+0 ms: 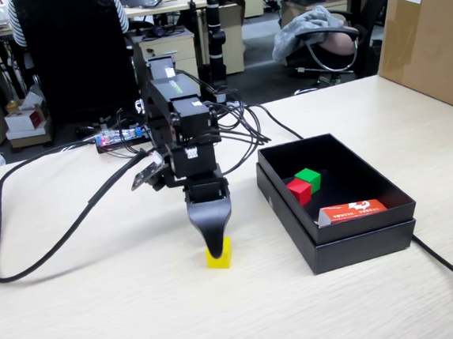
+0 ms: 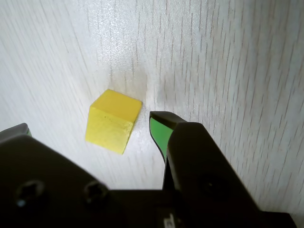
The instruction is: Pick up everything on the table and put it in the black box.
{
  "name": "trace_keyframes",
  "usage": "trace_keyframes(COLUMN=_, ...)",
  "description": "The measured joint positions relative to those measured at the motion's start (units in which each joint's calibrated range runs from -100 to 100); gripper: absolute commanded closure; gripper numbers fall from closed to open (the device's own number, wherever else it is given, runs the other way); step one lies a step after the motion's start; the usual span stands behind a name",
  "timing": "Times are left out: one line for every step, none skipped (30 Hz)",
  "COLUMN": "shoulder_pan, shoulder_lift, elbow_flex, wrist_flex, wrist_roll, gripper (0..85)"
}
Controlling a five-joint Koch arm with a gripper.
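Resting flat on the pale wood-grain desk (image 1: pixel 104 307), the yellow cube (image 1: pixel 218 253) is the only cube you see outside the black box (image 1: pixel 360 245); it lies to the left of the box in the fixed view, well apart from it. In the wrist view the yellow cube (image 2: pixel 114 121) sits between the two tips of the tool (image 2: pixel 88 128): a green-lined fingertip (image 2: pixel 159 130) stands just beside its right edge with a thin strip of desk (image 2: pixel 228 57) showing between them, while the other tip is only a grey corner at the left border, clearly away from the cube. You can therefore read the tool as parted around the cube, gripping nothing. In the fixed view the tool (image 1: pixel 215 246) points straight down, its dark tip overlapping the upper face of the cube.

Inside the black box, note the green cube (image 1: pixel 309 178) and the red cube (image 1: pixel 299 191) touching each other near the middle of the tray, with the orange-red and white carton (image 1: pixel 353 210) lying at the near end. A thick black cable (image 1: pixel 50 244) loops across the desk at left; a brown cardboard box (image 1: pixel 429 33) stands at the far right.
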Motion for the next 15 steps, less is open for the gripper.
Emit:
trace_keyframes(shoulder_pan=0.0, shoulder_lift=0.5, elbow_flex=0.0, wrist_flex=0.0, wrist_roll=0.0, gripper=37.0)
trace_keyframes(shoulder_pan=0.0, shoulder_lift=0.9, elbow_flex=0.0, wrist_flex=0.0, wrist_roll=0.0, gripper=37.5)
trace_keyframes(shoulder_pan=0.0, shoulder_lift=1.3, elbow_flex=0.0, wrist_flex=0.0, wrist_roll=0.0, gripper=38.0)
trace_keyframes(shoulder_pan=0.0, shoulder_lift=1.6, elbow_flex=0.0, wrist_flex=0.0, wrist_roll=0.0, gripper=38.7)
trace_keyframes(shoulder_pan=0.1, shoulder_lift=2.2, elbow_flex=0.1, wrist_flex=0.0, wrist_roll=0.0, gripper=42.2)
trace_keyframes(shoulder_pan=0.1, shoulder_lift=2.2, elbow_flex=0.1, wrist_flex=0.0, wrist_roll=0.0, gripper=44.0)
trace_keyframes(shoulder_pan=0.2, shoulder_lift=2.8, elbow_flex=0.1, wrist_flex=0.0, wrist_roll=-0.1, gripper=48.0)
trace_keyframes(shoulder_pan=0.2, shoulder_lift=3.2, elbow_flex=0.1, wrist_flex=0.0, wrist_roll=-0.1, gripper=51.5)
trace_keyframes(shoulder_pan=0.2, shoulder_lift=3.2, elbow_flex=0.1, wrist_flex=0.0, wrist_roll=-0.1, gripper=54.7)
trace_keyframes(shoulder_pan=0.3, shoulder_lift=3.5, elbow_flex=0.1, wrist_flex=0.0, wrist_roll=-0.4, gripper=59.2)
trace_keyframes(shoulder_pan=0.3, shoulder_lift=3.6, elbow_flex=0.1, wrist_flex=0.0, wrist_roll=-0.6, gripper=62.4)
trace_keyframes(shoulder_pan=0.3, shoulder_lift=3.6, elbow_flex=0.1, wrist_flex=0.0, wrist_roll=-0.6, gripper=66.0)
trace_keyframes(shoulder_pan=0.3, shoulder_lift=3.8, elbow_flex=0.6, wrist_flex=0.0, wrist_roll=-0.7, gripper=71.6)
trace_keyframes(shoulder_pan=0.3, shoulder_lift=3.9, elbow_flex=1.6, wrist_flex=0.0, wrist_roll=-0.8, gripper=78.9)
trace_keyframes(shoulder_pan=0.4, shoulder_lift=3.9, elbow_flex=2.3, wrist_flex=0.0, wrist_roll=-0.9, gripper=84.7)
